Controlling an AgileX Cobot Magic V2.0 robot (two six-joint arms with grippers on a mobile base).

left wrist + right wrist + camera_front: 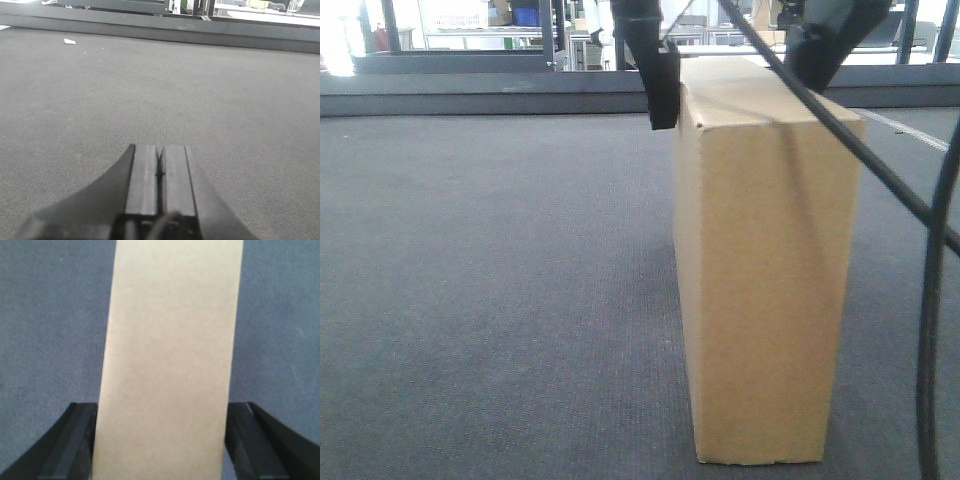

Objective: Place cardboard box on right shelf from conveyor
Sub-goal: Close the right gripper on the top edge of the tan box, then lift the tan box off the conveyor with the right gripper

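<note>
As front cam has it, cardboard box [765, 280]: upright on its narrow end on conveyor [490, 280], right of centre, tall face twd cam, base flat on belt.
Right gripper [740, 95], front cam: comes down from above, astride box top; one black finger [663, 85] flush against box's near top corner, other behind far top edge.
Cable [880, 170]: black, runs diagonally across in front of box's upper right, then drops down frame's right side.
Edge rail [470, 95]: dark grey, along far side of belt; tables, shelving and blue bin in bkgd beyond.
Left gripper [160, 150], left wrist cam: fingers pressed together, nothing betw them, low over bare belt [150, 85]; box not in this view.
White scrap [70, 41]: small, on belt near far rail [150, 27], well apart from gripper.
Box [167, 355], right wrist cam: fills centre top to bottom, grey belt [50, 315] either side.
Right gripper [162, 410], right wrist cam: fingers spread wide, pads [82, 440] meeting box faces both sides, clamped on it.
</note>
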